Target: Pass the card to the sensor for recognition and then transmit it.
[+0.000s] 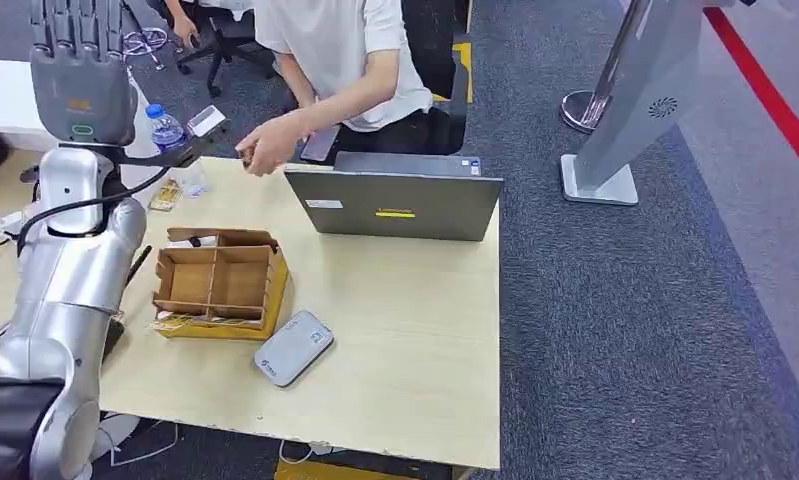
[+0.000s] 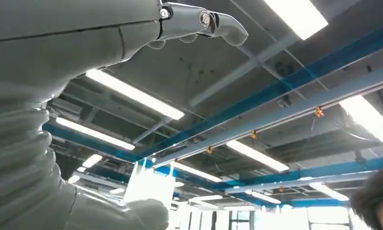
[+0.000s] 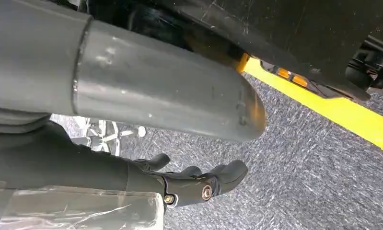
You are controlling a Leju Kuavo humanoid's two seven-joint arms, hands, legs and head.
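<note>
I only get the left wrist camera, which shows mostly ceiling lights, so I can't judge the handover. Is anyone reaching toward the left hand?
Observer: Yes. In the head view, a person's hand reaches over the far edge of the table toward the raised left hand.
Operator: Where's the sensor?
Observer: A grey device, probably the sensor, lies on the table beside the divided cardboard box.
Operator: And the right hand?
Observer: The right hand hangs over grey carpet, holding nothing.

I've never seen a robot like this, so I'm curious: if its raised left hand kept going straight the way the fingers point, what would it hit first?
Probably nothing nearby. The left hand points upward, and beyond its fingers there are just ceiling beams and lights, seemingly far off.
</note>
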